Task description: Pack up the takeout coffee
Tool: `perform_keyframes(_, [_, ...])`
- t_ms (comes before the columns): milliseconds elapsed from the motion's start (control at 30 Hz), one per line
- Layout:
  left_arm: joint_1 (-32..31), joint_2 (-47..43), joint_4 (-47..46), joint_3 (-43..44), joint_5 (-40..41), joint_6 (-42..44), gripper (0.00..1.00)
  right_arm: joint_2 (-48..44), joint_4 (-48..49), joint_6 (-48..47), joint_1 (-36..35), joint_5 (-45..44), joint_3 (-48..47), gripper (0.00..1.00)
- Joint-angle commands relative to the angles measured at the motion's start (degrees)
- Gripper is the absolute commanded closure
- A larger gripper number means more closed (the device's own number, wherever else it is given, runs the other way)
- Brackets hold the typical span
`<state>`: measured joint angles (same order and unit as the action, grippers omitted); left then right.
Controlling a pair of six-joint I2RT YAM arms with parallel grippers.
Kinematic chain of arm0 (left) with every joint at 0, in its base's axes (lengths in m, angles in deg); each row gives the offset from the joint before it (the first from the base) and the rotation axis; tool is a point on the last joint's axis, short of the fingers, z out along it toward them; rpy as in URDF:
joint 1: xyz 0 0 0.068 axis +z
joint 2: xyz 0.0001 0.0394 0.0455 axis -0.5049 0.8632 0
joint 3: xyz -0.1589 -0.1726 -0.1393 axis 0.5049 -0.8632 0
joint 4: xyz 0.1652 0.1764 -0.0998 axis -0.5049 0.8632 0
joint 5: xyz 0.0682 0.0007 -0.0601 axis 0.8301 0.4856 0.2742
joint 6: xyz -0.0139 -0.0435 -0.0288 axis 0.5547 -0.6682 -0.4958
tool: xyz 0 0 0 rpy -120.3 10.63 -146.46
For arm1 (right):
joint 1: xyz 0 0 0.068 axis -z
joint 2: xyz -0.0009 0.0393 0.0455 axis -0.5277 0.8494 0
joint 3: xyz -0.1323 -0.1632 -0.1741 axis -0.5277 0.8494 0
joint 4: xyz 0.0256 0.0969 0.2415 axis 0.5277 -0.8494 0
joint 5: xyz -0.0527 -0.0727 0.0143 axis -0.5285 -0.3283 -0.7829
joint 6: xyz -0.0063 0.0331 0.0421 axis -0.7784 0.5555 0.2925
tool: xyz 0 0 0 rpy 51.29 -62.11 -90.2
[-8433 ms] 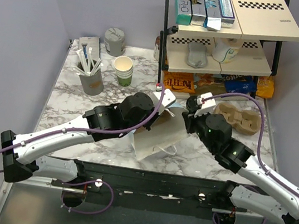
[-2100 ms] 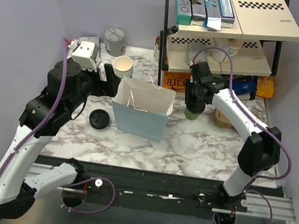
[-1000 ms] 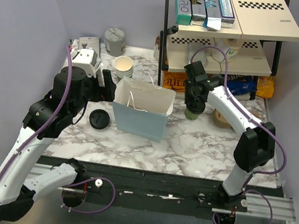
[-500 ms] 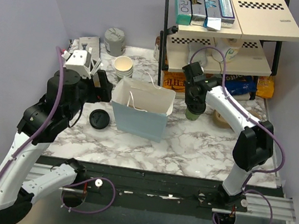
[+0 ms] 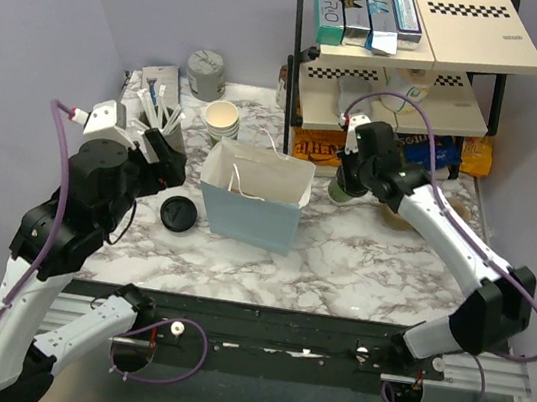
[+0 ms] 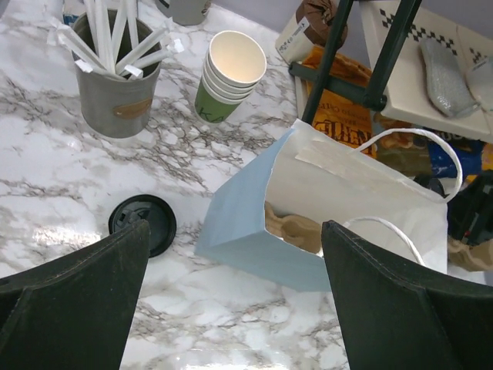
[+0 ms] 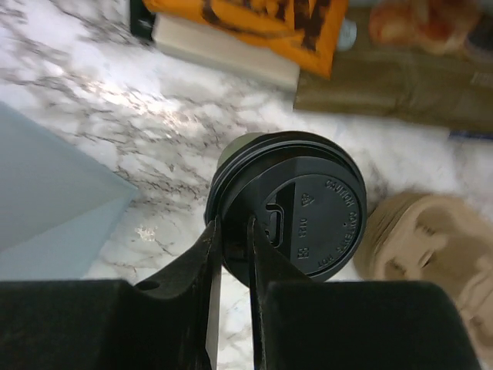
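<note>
Right pincer (image 7: 233,235) now grips the takeout coffee (image 7: 308,208) by its lid; we see left pincer (image 6: 235,231) released, drawn back.

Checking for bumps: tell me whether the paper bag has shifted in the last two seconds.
No. The paper bag stands as before, its left edge just right of the loose black lid, its back rim just in front of the cup stack.

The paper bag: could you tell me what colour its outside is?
Bag: light blue, best in left wrist view.
</note>
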<state>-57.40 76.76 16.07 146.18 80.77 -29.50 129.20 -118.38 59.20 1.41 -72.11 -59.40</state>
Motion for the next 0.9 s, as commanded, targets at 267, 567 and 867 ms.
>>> perform_keyframes(267, [0.1, -2.2, 1.6, -5.9, -3.1, -10.5, 0.01, -22.0, 12.9, -24.1, -0.3, 18.4, 6.2, 0.99])
perform_keyframes(567, [0.1, 0.3, -1.3, -5.5, -5.5, -11.1, 0.01, -26.5, 11.4, -38.7, -1.7, 39.2, -4.9, 0.99])
perform_keyframes(867, [1.3, 5.7, 0.1, -3.2, -6.2, -10.6, 0.01, -13.8, -6.8, -63.2, -13.8, 50.8, -24.5, 0.99])
